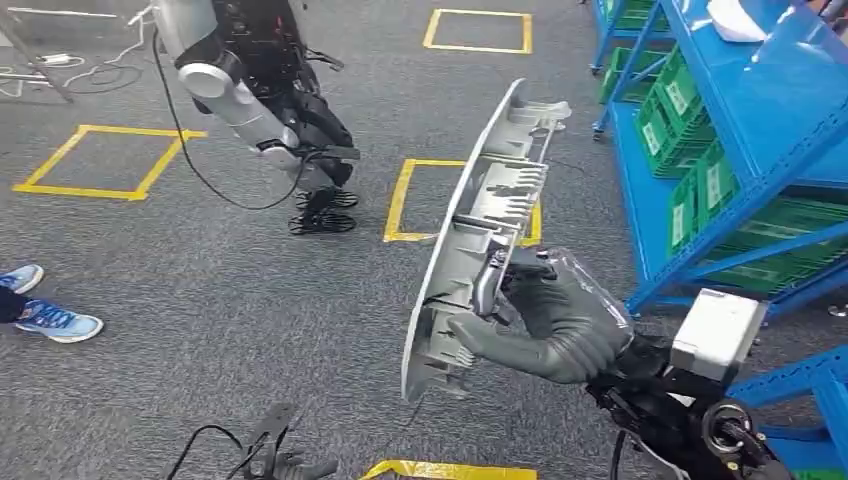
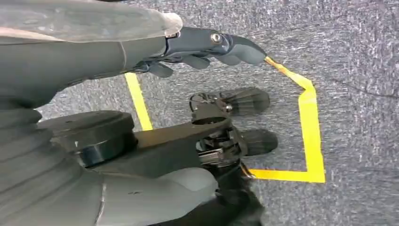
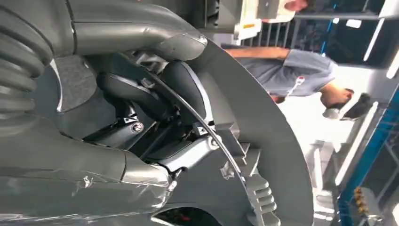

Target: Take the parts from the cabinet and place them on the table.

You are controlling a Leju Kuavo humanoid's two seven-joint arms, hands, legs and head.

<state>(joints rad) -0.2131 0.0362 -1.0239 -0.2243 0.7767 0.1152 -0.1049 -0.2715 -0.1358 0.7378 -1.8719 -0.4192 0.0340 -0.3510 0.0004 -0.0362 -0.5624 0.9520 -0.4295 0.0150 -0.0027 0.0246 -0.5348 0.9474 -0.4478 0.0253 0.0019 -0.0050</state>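
Right hand (image 1: 545,320), nearest the head camera, has its fingers wrapped around the ribbed inner side of a long curved grey plastic trim part (image 1: 480,225). Part held roughly upright, tilted, its upper end leaning toward the blue shelving rack (image 1: 745,120). The right wrist view confirms the grip: dark fingers (image 3: 141,94) hooked behind the part's curved shell (image 3: 273,141), thumb on the near side.

Left hand (image 2: 207,47) hangs low over grey carpet, away from the rack, holding nothing; fingers extended and slightly apart, above a square of yellow floor tape (image 2: 308,122).

Progress (judgement): one part is out of the cabinet and in hand, so pick-up looks done for this piece. Placement is not yet done; I see no table, so the carry and set-down remain. Green bins (image 1: 690,120) sit on the rack shelves; whether more parts wait there cannot be told.

Writing: white labels on the green bins, too small to read. A small white-and-yellow tag in the right wrist view, blurred, unreadable. No brand legible on the part.

Also noted: a person's blue shoes (image 1: 45,305) on the carpet, well apart from the rack; a person in a grey shirt (image 3: 301,70) beyond the part.
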